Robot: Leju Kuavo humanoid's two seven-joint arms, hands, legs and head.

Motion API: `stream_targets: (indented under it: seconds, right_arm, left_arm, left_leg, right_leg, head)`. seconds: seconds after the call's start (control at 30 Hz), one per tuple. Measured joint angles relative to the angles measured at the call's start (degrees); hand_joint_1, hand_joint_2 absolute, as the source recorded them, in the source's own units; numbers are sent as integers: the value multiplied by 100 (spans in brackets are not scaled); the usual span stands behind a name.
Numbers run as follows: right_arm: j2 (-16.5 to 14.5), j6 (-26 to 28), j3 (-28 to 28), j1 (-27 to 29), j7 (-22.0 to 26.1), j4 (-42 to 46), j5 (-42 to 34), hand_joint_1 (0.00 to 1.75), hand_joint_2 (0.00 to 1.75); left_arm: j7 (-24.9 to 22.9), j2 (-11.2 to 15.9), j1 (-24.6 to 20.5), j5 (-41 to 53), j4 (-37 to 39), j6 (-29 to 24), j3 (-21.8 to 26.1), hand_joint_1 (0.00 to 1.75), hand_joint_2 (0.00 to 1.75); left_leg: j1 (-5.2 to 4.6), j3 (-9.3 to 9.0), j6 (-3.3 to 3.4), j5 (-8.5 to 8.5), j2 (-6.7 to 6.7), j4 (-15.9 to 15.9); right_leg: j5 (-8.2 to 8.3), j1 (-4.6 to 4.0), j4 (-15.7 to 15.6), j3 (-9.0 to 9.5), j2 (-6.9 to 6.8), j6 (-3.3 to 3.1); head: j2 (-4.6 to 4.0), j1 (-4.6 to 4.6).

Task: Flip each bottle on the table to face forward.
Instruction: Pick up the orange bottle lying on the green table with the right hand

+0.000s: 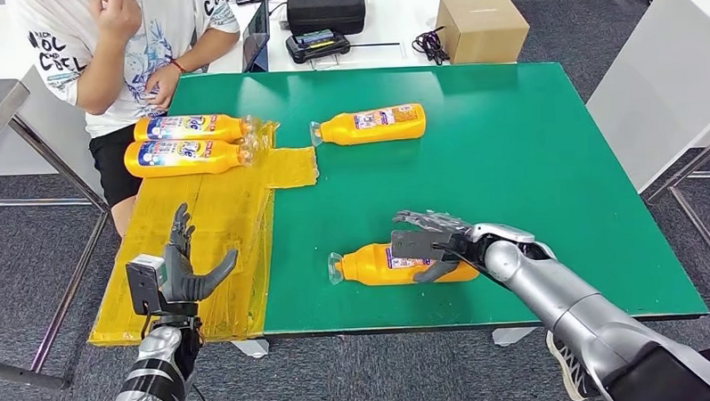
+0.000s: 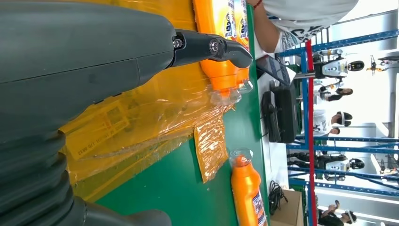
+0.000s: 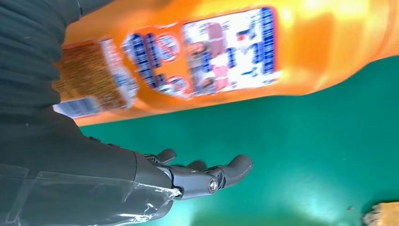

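Observation:
Four orange bottles lie on their sides on the green table (image 1: 529,177). Two lie together at the back left (image 1: 188,128) (image 1: 185,156), caps pointing right, and show in the left wrist view as a pair (image 2: 221,37). A third (image 1: 371,125) (image 2: 247,193) lies mid-back, cap to the left. The nearest bottle (image 1: 376,264) (image 3: 211,61) lies close to the front edge, its printed label showing. My right hand (image 1: 433,242) (image 3: 94,160) hovers around this bottle, fingers spread over its far side and thumb at its near side, not closed. My left hand (image 1: 189,269) (image 2: 94,70) is raised, open and empty.
A yellow plastic-wrapped sheet (image 1: 202,250) covers the table's left part. A person sits at the back left corner, hands near the chest. Behind the table stand a cardboard box (image 1: 481,27), a black case (image 1: 325,7) and cables (image 1: 431,44). A white table (image 1: 668,74) stands to the right.

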State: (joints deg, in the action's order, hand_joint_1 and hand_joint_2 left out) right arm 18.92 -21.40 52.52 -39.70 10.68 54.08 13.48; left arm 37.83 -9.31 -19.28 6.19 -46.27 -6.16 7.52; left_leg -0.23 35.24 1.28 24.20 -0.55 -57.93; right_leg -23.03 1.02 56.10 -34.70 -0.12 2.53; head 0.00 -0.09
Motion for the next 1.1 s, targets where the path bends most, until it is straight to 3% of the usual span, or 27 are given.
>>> stream_targets:
  seconds: [0.2, 0.43, 0.87, 1.1]
  right_arm:
    - [290, -91, 168, -64, -102, 217, -109, 0, 175]
    - [400, -111, 325, -91, -139, 287, -122, 0, 175]
    - [378, -394, 887, -434, -377, 243, -110, 0, 175]
    - [211, -296, 1202, -521, -416, 48, -45, 0, 175]
  left_arm:
    - [-13, 3, -2, -20, 9, 13, -22, 0, 175]
    - [-20, 3, -3, -31, 15, 31, -36, 0, 175]
    - [-23, -87, -18, -146, 55, 151, -73, 0, 175]
    - [-51, -151, -36, -207, 74, 184, -76, 0, 175]
  left_leg:
    - [-1, 2, 0, 0, -1, 0]
    - [0, 2, 0, 0, 0, 0]
    - [0, 2, 0, 0, 0, 0]
    - [0, 2, 0, 0, 0, 0]
  right_leg:
    - [2, 2, -1, 0, 0, 3]
    - [2, 1, 0, 0, 0, 3]
    - [2, 1, 0, 0, 0, 3]
    - [2, 0, 0, -1, 0, 3]
  head:
    - [0, 0]
    - [0, 0]
    - [0, 0]
    - [0, -1]
